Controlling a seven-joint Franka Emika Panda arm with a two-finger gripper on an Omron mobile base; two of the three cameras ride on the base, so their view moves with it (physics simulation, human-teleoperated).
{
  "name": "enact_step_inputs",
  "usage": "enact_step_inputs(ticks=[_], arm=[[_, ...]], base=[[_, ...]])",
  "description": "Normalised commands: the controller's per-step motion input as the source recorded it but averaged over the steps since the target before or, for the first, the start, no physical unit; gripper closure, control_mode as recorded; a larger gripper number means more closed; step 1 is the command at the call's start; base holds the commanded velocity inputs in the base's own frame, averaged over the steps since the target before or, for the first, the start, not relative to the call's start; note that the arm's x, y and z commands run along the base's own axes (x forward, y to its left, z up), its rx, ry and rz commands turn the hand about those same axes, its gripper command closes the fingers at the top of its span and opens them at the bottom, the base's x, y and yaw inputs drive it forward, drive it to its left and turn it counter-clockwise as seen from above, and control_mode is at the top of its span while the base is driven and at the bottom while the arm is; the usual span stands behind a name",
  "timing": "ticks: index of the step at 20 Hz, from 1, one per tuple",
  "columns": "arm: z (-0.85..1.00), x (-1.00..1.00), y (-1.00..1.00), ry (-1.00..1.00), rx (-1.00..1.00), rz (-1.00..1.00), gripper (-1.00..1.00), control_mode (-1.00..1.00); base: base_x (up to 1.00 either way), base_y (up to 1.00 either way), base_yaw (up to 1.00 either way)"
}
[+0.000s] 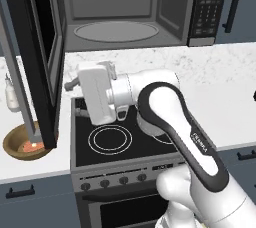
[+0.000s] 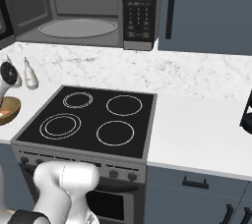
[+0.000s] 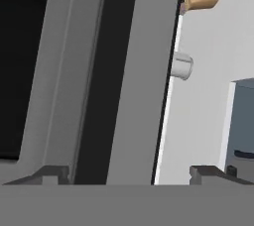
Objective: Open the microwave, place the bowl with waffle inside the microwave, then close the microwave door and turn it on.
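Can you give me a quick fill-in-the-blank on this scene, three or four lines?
1. The microwave door stands ____.
2. The bowl with waffle sits on the ____, left of the stove.
3. The turntable inside the microwave is ____.
4. The hand has its fingers ____, holding nothing.

Missing words: open; counter; empty; open

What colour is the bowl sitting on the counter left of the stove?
Brown, like wood. The bowl shows best in the left base view, partly behind the open microwave door.

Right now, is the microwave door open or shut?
Open. The microwave door is swung out to the left, baring the grey inside and the turntable. The bowl sits on the counter, partly behind the door.
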Motion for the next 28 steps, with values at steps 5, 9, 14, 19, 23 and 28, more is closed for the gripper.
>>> enact_step_inputs(ticks=[5, 9, 14, 19, 23, 28], arm=[[-0.16, 0.16, -0.76, 0.1, 0.0, 0.0, -1.0, -1.0], [-0.68, 0.49, -0.52, 0.13, -0.12, 0.0, -1.0, -1.0], [-0.78, 0.67, -0.23, 0.15, -0.3, 0.0, -1.0, -1.0], [-0.73, 0.95, 0.21, 0.19, -0.58, 0.0, -1.0, -1.0], [-0.64, 1.0, 0.27, 0.34, -0.49, 0.01, -1.0, -1.0], [-0.7, 1.0, 0.0, 0.15, -0.24, 0.13, -1.0, -1.0]], base=[[0.0, 0.0, 0.0], [0.0, 0.0, 0.0], [0.0, 0.0, 0.0], [0.0, 0.0, 0.0], [0.0, 0.0, 0.0], [0.0, 0.0, 0.0]])
